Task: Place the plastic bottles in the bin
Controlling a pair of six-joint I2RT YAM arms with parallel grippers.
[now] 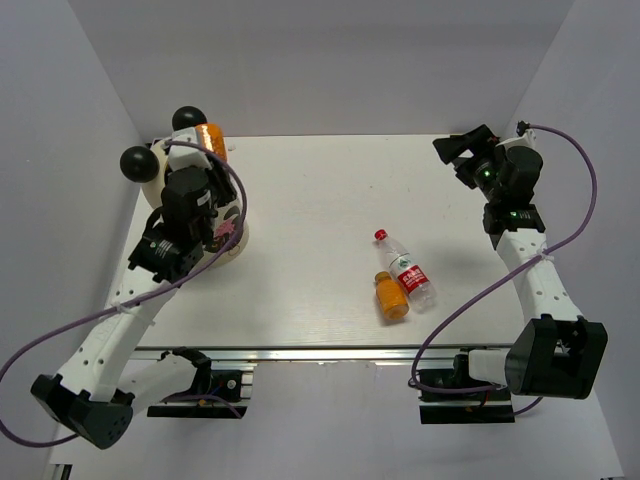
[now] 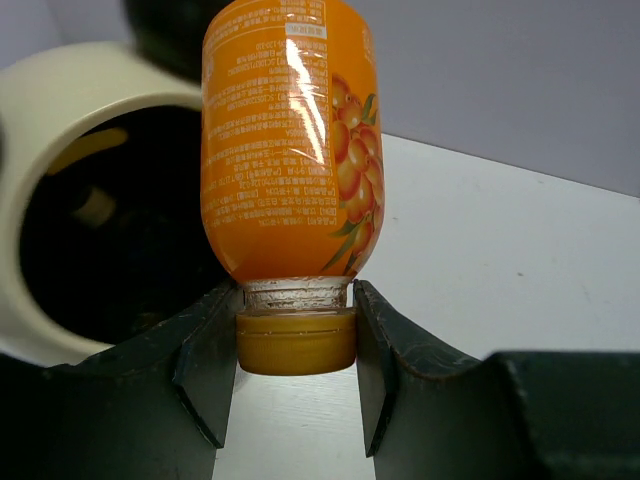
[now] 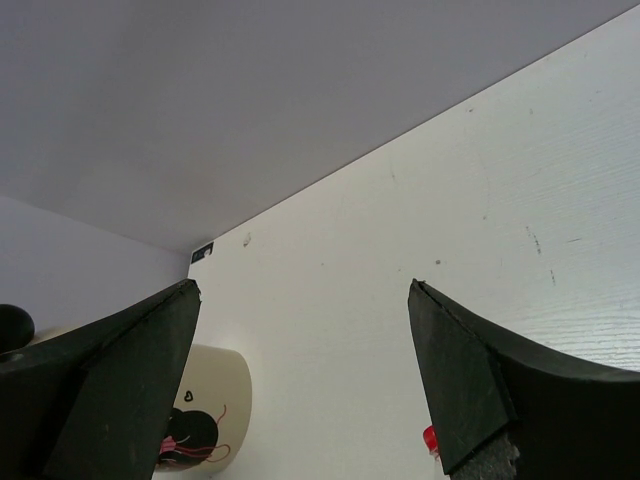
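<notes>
Left wrist view: left tool (image 2: 297, 335) is clenched on the neck of an orange bottle (image 2: 290, 140), cap toward the camera, body raised just beside the dark opening of the bin (image 2: 70, 100). Top external view: right tool (image 1: 462, 152) stands released, jaws wide and empty, over the counter's (image 1: 320, 190) far right corner. A red-capped bottle (image 1: 405, 268) and a second orange bottle (image 1: 391, 297) lie side by side on the counter, well apart from the bin.

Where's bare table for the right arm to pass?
Bare: the table in the middle, between the bin and the red-capped bottle, and the far strip. Crowded: the bin's corner, where the left gripper holds an orange bottle, and the loose orange bottle right beside the red-capped one.
</notes>
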